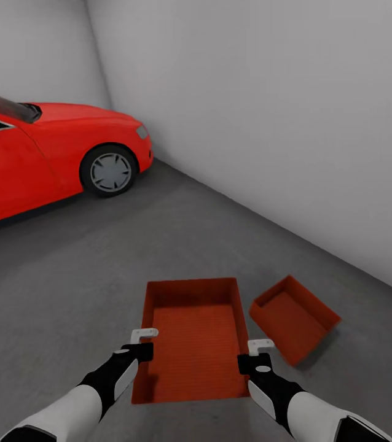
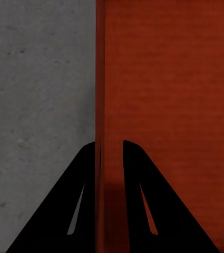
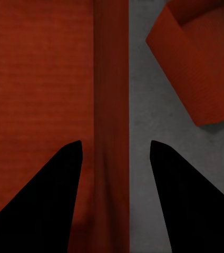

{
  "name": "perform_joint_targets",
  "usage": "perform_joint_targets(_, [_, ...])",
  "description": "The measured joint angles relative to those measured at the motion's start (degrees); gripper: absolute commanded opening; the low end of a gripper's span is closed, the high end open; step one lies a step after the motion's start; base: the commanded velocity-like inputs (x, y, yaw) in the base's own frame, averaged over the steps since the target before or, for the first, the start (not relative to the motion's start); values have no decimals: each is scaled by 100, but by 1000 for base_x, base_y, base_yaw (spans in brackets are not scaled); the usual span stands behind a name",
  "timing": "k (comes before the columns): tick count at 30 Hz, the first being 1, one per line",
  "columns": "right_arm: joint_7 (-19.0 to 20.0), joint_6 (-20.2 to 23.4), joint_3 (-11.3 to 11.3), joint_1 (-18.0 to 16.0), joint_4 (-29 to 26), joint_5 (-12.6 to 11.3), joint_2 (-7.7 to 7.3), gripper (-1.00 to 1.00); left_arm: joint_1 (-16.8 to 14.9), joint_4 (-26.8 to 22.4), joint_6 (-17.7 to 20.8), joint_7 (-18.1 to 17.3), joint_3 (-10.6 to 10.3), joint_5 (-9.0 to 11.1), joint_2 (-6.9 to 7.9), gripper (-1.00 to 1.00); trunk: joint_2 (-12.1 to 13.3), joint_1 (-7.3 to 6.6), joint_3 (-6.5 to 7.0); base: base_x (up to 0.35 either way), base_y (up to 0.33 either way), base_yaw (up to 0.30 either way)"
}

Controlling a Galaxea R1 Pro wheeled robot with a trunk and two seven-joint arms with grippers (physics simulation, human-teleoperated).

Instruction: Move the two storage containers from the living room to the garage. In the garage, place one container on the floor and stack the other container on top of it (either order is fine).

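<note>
In the garage, one orange-red storage container (image 1: 196, 337) is open side up right in front of me above the dark grey floor (image 1: 85, 276). My left gripper (image 1: 144, 334) straddles its left wall, fingers close together but not shut on the thin wall (image 2: 110, 142). At the right wall, my right gripper (image 1: 260, 345) stands open, its fingers wide on either side of the wall (image 3: 116, 141). The second storage container (image 1: 294, 319) sits just to the right, turned at an angle, apart from the first. It also shows in the right wrist view (image 3: 196, 68).
A red car (image 1: 36, 153) is parked at the left, its front wheel (image 1: 110, 170) facing me. A plain white-grey wall (image 1: 282, 123) runs along the right, close behind the second container. Bare concrete stretches between the car and the containers.
</note>
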Motion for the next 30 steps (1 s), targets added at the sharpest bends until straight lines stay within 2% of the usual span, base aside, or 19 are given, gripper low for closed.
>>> perform_joint_targets(30, [-3,8,1,0,-9,0,-3,-100,0,0,1,0,-1,4,1,-100,0,0,0,323,0,0])
